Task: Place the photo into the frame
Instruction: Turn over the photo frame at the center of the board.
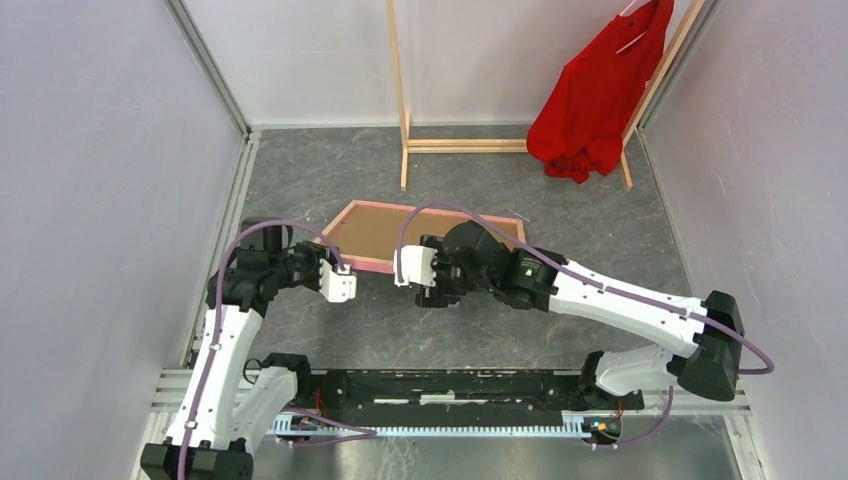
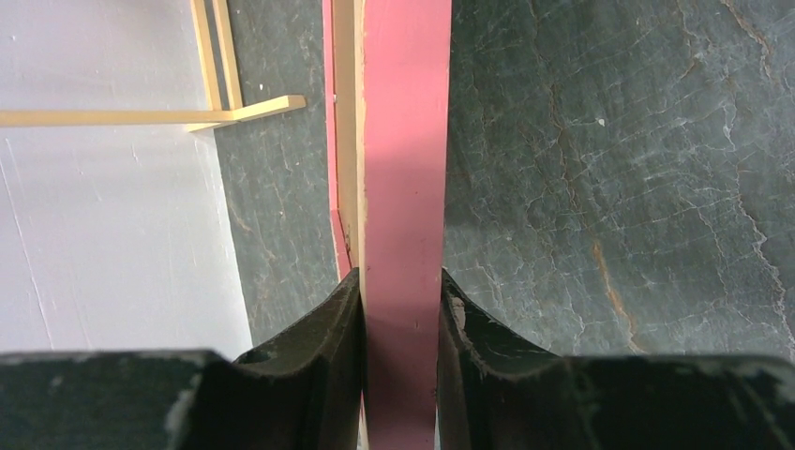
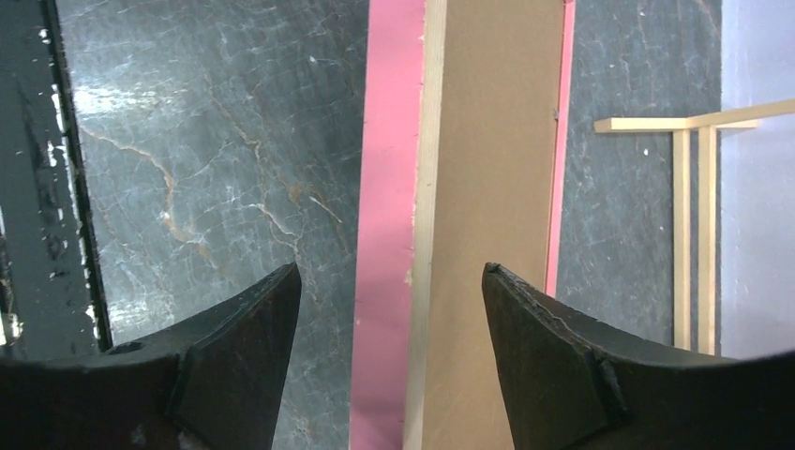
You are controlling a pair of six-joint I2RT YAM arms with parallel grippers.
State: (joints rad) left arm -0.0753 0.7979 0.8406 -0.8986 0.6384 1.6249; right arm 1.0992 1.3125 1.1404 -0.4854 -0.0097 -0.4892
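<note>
1. The left gripper [image 2: 398,281] is clenched on the frame [image 2: 403,141]. Its two fingers press the pink near rail from either side, close to the frame's near-left corner.
2. The right gripper [image 3: 389,270] is released and spread wide. It grasps nothing. The pink rail and the edge of the brown backing board run beneath the gap between its fingers.
3. The frame is held tilted over the table [image 1: 600,220], just beyond both grippers, with its board side up. Its near edge is lifted well off the table.
4. The photo appears in no view. It may be under the board or elsewhere, and I cannot tell which.
5. The step in hand looks like steadying and handling the frame, with the left arm as the anchor.
6. The next move probably needs the right fingers lowered squarely astride the rail or board edge before closing, without twisting against the left hold.
7. Count: one frame, no visible photo and two grippers. At the far side are one wooden rack [image 1: 405,120] and one red garment [image 1: 595,100].
</note>
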